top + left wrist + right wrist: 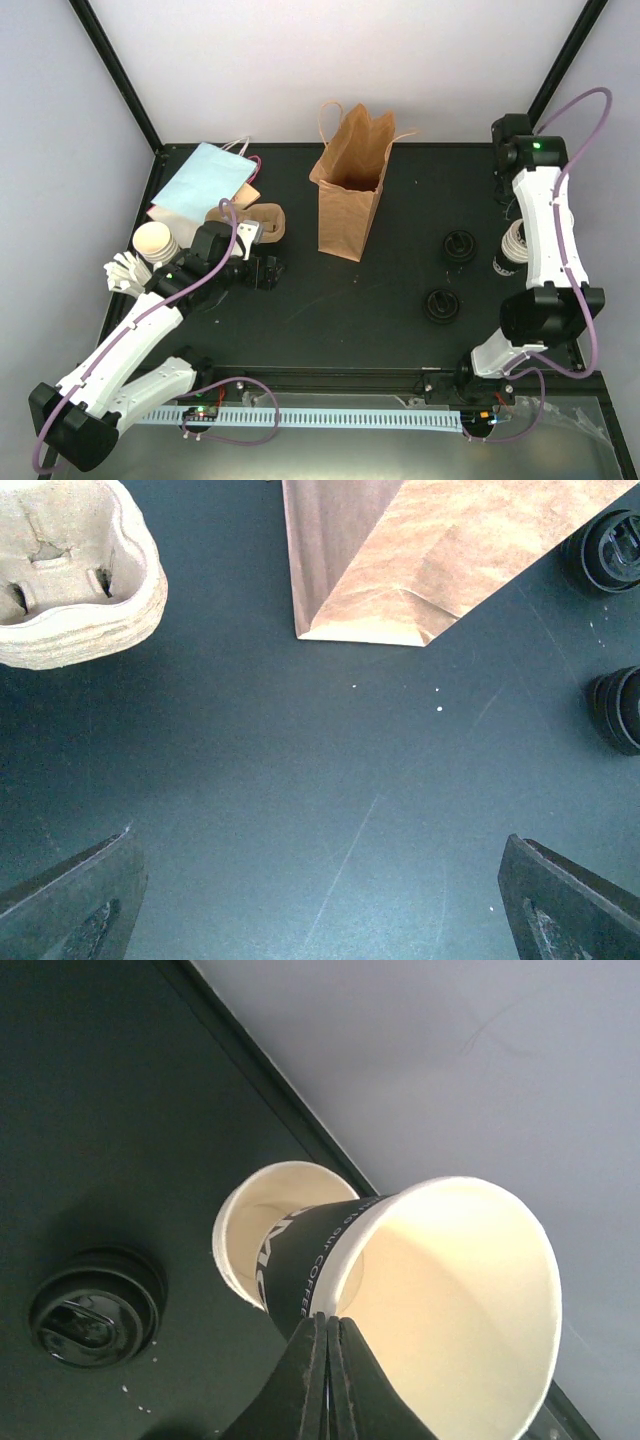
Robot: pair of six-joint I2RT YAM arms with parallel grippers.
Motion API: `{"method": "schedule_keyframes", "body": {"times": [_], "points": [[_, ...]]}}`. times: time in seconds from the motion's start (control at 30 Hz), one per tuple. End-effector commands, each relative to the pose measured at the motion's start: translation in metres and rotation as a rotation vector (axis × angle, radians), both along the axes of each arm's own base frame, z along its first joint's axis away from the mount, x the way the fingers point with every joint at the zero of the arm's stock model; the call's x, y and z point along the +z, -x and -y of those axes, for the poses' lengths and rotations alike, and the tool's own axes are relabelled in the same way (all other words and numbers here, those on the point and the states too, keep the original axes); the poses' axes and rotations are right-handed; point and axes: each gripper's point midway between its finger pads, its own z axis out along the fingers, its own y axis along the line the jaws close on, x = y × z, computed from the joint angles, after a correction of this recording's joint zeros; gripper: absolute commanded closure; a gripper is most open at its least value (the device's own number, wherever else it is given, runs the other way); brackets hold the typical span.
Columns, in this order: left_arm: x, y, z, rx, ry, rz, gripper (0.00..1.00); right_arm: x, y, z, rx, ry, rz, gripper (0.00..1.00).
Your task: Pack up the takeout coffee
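**Q:** Largest items logged?
**A:** A black desk [380, 330]. The left arm [130, 350] is reached over its left half, the right arm [545, 230] along its right edge. A brown bag [350, 190] is stood upright, mouth open, mid-desk toward the back. A pale-blue bag [200, 180] is laid flat, far left.

**Q:** Jaws, and the coffee?
**A:** The left jaws are spread wide over bare desk, nothing between them. A pulp carrier [75, 600] is seen to one side, the brown bag's foot to the other. The right jaws are clamped on the rim of a tilted, lidless cup [440, 1290] at the right edge, well apart from the bag. A second cup [245, 1235] is stood upright just behind. Two lids [460, 245] are left loose between the bag and the right arm.
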Motion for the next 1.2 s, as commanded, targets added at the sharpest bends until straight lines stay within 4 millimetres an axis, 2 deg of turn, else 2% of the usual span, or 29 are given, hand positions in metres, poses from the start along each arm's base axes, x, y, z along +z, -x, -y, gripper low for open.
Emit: {"method": "schedule_keyframes", "body": {"times": [0.0,0.13,0.27,0.4,0.57,0.77,0.93,1.17], "points": [[0.003,0.001,-0.001,0.007,0.006,0.006,0.01,0.042,0.009,0.002,0.027,0.023,0.11,0.99],[0.003,0.001,0.0,0.006,0.007,0.007,0.01,0.063,0.011,-0.001,0.054,0.015,0.173,0.99],[0.003,0.001,0.0,0.002,0.008,0.008,0.01,0.092,0.009,-0.015,0.138,-0.051,0.276,0.99],[0.005,0.002,0.002,-0.006,0.015,0.009,0.01,0.115,-0.001,-0.05,0.31,-0.2,0.394,0.99],[0.008,0.003,0.003,-0.02,0.026,0.022,0.01,0.12,-0.008,-0.103,0.53,-0.374,0.443,0.99],[0.013,0.005,0.006,-0.039,0.049,0.046,0.01,0.11,-0.003,-0.17,0.771,-0.434,0.447,0.99],[0.015,0.004,0.007,-0.04,0.054,0.053,0.01,0.095,0.014,-0.215,0.913,-0.511,0.516,0.99],[0.016,0.004,0.008,-0.048,0.061,0.06,0.01,0.039,0.052,-0.28,1.082,-0.62,0.509,0.99]]}}
